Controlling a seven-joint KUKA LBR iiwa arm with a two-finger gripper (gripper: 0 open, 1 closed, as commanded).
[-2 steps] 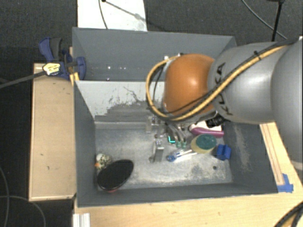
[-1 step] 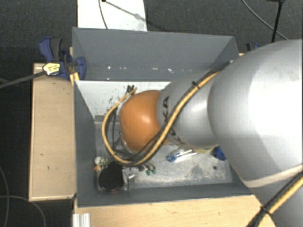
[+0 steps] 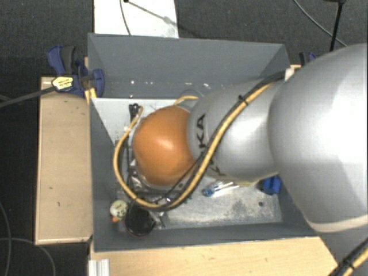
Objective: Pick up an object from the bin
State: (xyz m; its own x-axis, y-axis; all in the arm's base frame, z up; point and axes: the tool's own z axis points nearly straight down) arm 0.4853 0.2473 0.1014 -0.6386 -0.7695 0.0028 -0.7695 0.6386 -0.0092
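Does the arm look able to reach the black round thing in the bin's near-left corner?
Probably yes: the arm hangs beside the black round thing; nothing lies on it, though the bin walls crowd it.

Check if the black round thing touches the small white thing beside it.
Cannot tell. In the camera view the black round thing and small white thing sit edge to edge, shadow hiding any gap.

Black round object (image 3: 140, 221): bin (image 3: 184, 62) floor, 7 o'clock corner, upper edge hidden. Small white-orange piece (image 3: 118, 209): just beside it, at its 10 o'clock. White stick (image 3: 221, 187), blue tip: lying flat, 5 o'clock. Blue object (image 3: 270, 184): 4 o'clock, partly hidden.
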